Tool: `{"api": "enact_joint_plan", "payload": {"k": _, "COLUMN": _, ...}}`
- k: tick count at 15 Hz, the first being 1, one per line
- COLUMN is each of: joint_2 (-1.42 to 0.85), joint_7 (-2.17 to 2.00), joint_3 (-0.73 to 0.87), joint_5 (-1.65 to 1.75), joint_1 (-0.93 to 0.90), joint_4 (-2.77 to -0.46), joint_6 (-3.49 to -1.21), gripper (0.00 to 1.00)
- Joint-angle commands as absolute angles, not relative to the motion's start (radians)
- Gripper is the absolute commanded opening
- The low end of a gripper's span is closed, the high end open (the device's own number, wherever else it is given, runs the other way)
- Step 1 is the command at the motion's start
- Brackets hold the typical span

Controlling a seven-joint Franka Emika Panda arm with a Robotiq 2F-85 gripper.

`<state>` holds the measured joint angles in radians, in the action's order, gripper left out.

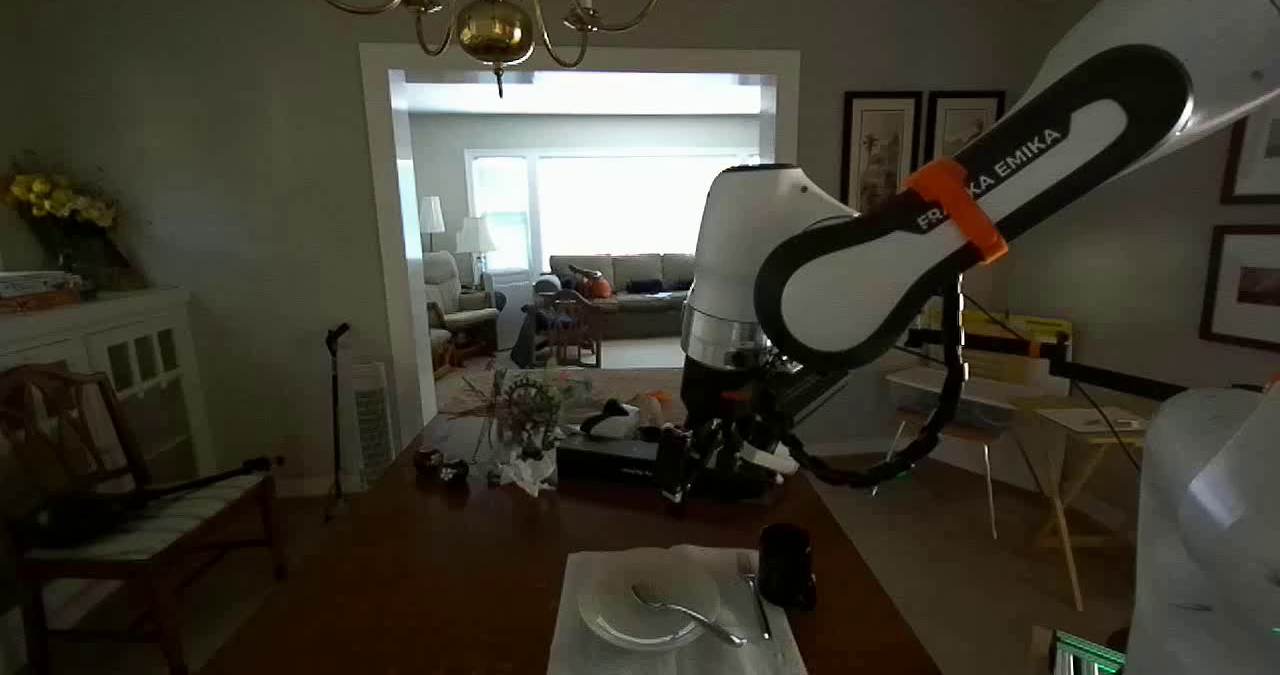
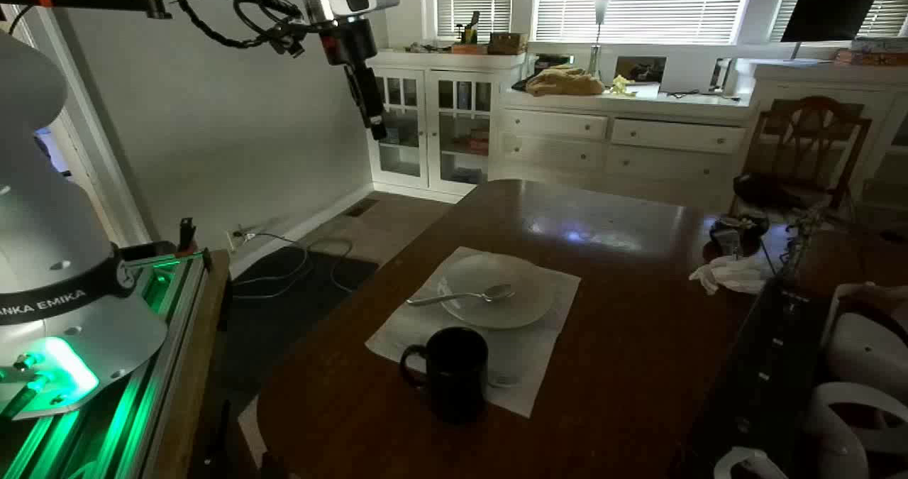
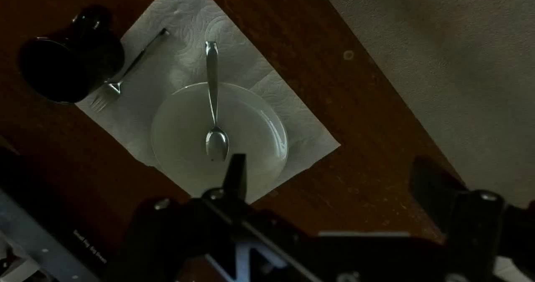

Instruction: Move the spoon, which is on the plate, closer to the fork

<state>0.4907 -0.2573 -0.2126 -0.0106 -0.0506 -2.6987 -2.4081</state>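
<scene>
Spoon (image 3: 213, 98) lies lower than the empty, wide-spread claw (image 3: 332, 175), handle (image 3: 212, 64) overhanging the plate (image 3: 250, 140), which should ease gripping and moving it toward the fork (image 3: 132, 67).

The arm (image 1: 1060, 140), ringed by an orange band (image 1: 957, 207), slopes in from the upper right of an exterior view; in an exterior view the wrist (image 2: 337, 2) sits high, the fingers (image 2: 364, 97) pointing down at a slight slant; in the wrist view they stand wide apart; the base (image 2: 106, 333) shows a green light (image 2: 71, 365).
</scene>
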Motion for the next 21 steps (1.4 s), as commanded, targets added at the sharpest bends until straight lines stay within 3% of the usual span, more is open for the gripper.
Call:
{"api": "enact_joint_plan", "payload": {"k": 1, "joint_2": 0.49, "joint_7": -0.262, "joint_3": -0.202, "joint_5": -0.003, "joint_1": -0.061, "joint_4": -2.697, "joint_6": -2.405, "gripper": 1.0}}
{"api": "enact_joint_plan", "payload": {"k": 10, "joint_2": 0.49, "joint_7": -0.262, "joint_3": -0.201, "joint_5": -0.003, "joint_1": -0.061, "joint_4": -2.697, "joint_6": -2.405, "gripper": 1.0}}
{"api": "enact_joint_plan", "payload": {"k": 21, "joint_2": 0.172, "joint_7": -0.346, "joint_3": -0.091, "joint_5": 0.005, "joint_1": 0.067, "joint_4": -2.552, "joint_6": -2.578, "gripper": 1.0}}
